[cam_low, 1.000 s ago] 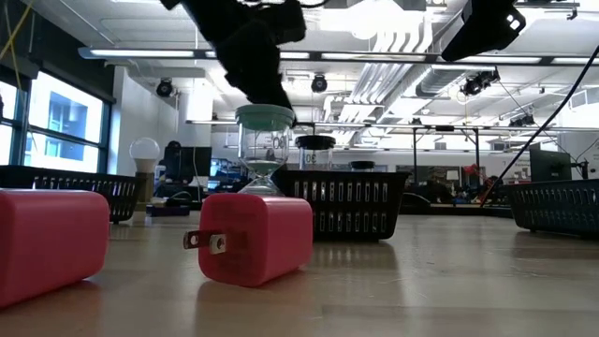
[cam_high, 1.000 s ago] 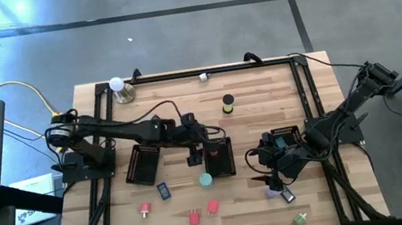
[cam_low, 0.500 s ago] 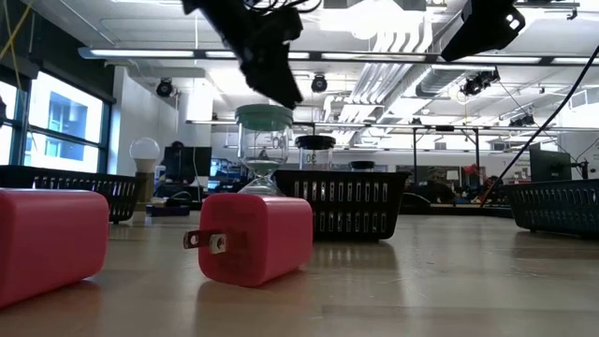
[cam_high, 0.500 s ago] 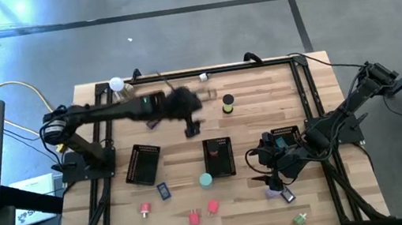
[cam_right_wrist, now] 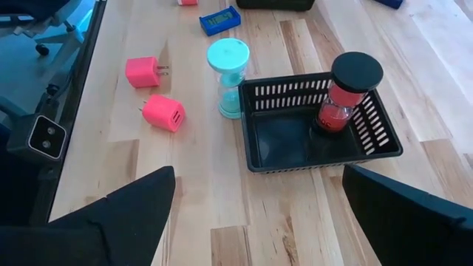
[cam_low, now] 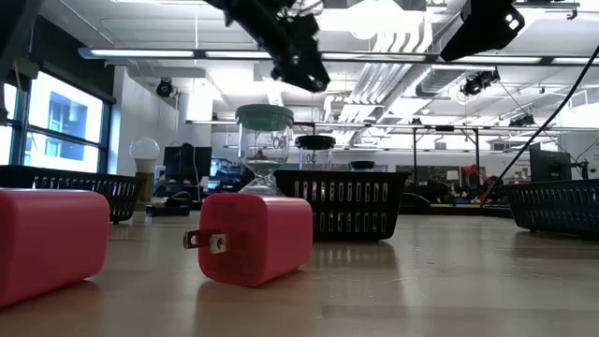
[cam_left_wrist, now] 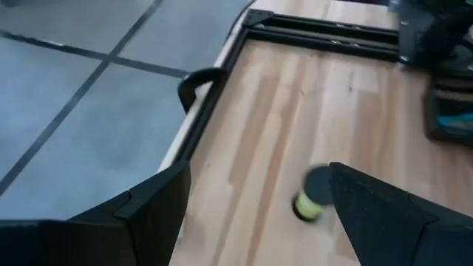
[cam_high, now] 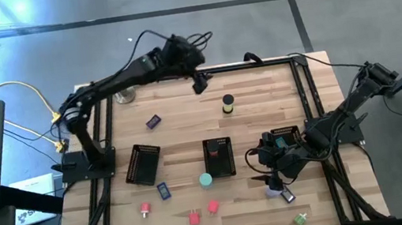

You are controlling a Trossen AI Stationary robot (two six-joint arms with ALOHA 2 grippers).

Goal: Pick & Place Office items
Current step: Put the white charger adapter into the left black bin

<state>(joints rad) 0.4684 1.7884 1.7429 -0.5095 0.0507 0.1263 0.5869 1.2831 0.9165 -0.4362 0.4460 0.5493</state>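
The left arm has swung away from the middle black mesh tray point(cam_high: 219, 157) to the far edge of the wooden table point(cam_high: 262, 95). It stretches long and high, and its left gripper point(cam_high: 199, 85) hangs there with fingers apart, holding nothing. A small purple block point(cam_high: 154, 121) now lies on the bare wood. Near the gripper stands a little yellow timer with a black cap point(cam_high: 229, 105). A red sand timer with a black top point(cam_right_wrist: 344, 96) stands inside the middle tray. Beside that tray stands a teal sand timer point(cam_high: 205, 180), with two smooth pink plug blocks point(cam_high: 213, 206) nearby. The right gripper point(cam_high: 268, 175) waits well above the table at the right, fingers wide, empty.
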